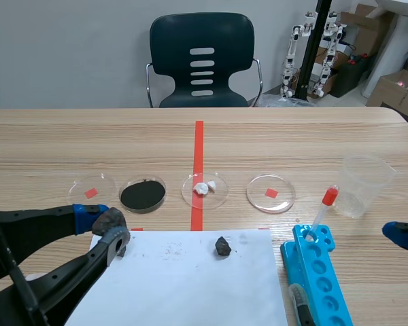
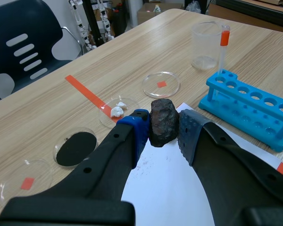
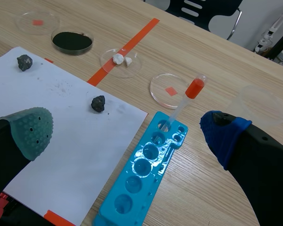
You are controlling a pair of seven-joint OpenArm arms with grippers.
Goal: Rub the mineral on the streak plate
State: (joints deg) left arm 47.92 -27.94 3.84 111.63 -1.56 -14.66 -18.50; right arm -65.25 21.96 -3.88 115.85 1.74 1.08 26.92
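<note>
- Mineral [image 1: 109, 221], a dark lump, is clamped in the left gripper [image 1: 107, 229] at the far left corner of the white sheet [image 1: 190, 285] on the bench [image 1: 54, 142], as the scene view shows.
- Two more dark lumps lie on the sheet near its far edge, well apart from the mineral. Faint specks [image 1: 170, 251] lie between the two.
- Beyond the sheet, four petri dishes stand in a row: one with a red mark [image 1: 92, 190], one with black powder [image 1: 143, 194], one with white pieces [image 1: 205, 189], and another with a red mark [image 1: 270, 193].
- One blue rack [image 1: 319, 272] holding one red-capped tube [image 1: 324, 210] stands just beside the sheet. One clear cup [image 1: 364, 183] stands past the rack, and one chair [image 1: 202, 61] behind the bench.
- In the left wrist view, the left gripper [image 2: 162, 134] presses its pads on both sides of the mineral [image 2: 162, 121], with the sheet [image 2: 170, 188] below. The four dishes, the rack [image 2: 250, 106] and the cup [image 2: 206, 44] lie ahead.
- In the right wrist view, the right gripper [image 3: 127, 134] is spread wide over the sheet's edge and the rack [image 3: 146, 179]. Two other lumps show on the sheet: one at its far corner, and one nearer the rack.
</note>
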